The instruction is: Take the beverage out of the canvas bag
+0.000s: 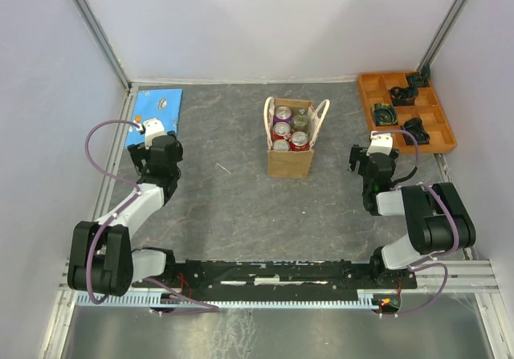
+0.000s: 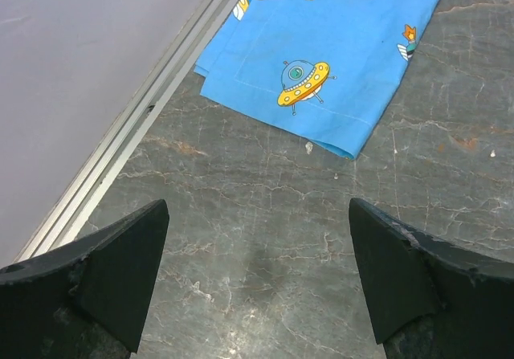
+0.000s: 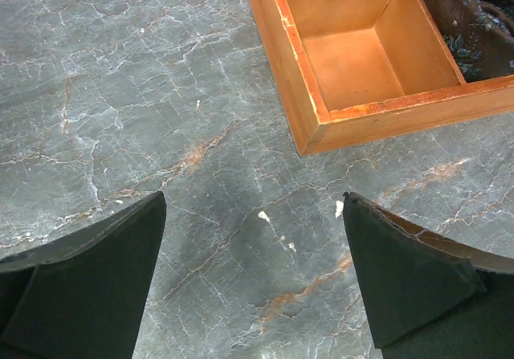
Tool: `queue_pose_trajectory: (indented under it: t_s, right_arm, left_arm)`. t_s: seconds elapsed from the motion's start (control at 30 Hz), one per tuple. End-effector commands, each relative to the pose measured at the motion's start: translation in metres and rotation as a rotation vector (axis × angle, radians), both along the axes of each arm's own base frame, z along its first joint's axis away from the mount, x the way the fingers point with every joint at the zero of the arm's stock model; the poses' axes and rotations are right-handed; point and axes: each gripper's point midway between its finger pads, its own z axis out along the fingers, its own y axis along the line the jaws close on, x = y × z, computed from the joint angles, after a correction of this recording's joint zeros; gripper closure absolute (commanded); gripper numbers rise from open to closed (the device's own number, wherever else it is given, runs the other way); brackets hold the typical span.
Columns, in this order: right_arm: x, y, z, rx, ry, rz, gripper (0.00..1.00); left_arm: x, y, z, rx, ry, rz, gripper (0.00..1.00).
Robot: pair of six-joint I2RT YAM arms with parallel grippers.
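We've got left jaws and right jaws wide open, canvas bag (image 1: 290, 157) upright toward the far edge of the surface (image 1: 225, 206), cans (image 1: 289, 130) inside.

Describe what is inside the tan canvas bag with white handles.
Inside the tan canvas bag, only tops show: red and purple drink cans and one darker-capped container. Its walls hide their bodies and its floor.

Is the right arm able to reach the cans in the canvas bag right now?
Likely yes: the canvas bag stands open-topped with its cans exposed, and nothing stands between it and the open right gripper.
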Motion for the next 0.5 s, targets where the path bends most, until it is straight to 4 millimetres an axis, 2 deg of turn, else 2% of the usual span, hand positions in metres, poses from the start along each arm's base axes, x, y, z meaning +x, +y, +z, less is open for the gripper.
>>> queue_pose_trajectory:
  t_s: [0.0, 0.47]
  right_arm:
    - [0.0094, -0.0014, 0.018, 0.009, -0.063, -0.01, 0.01]
    - [0.0094, -0.0013, 0.0179, 0.009, -0.063, -0.01, 0.01]
  left_arm:
    - [0.0114, -0.0057, 0.0178, -0.049, -0.072, 0.004, 0.01]
    - [0.0136, -0.0144, 0.0177, -0.07, -0.058, -0.044, 0.01]
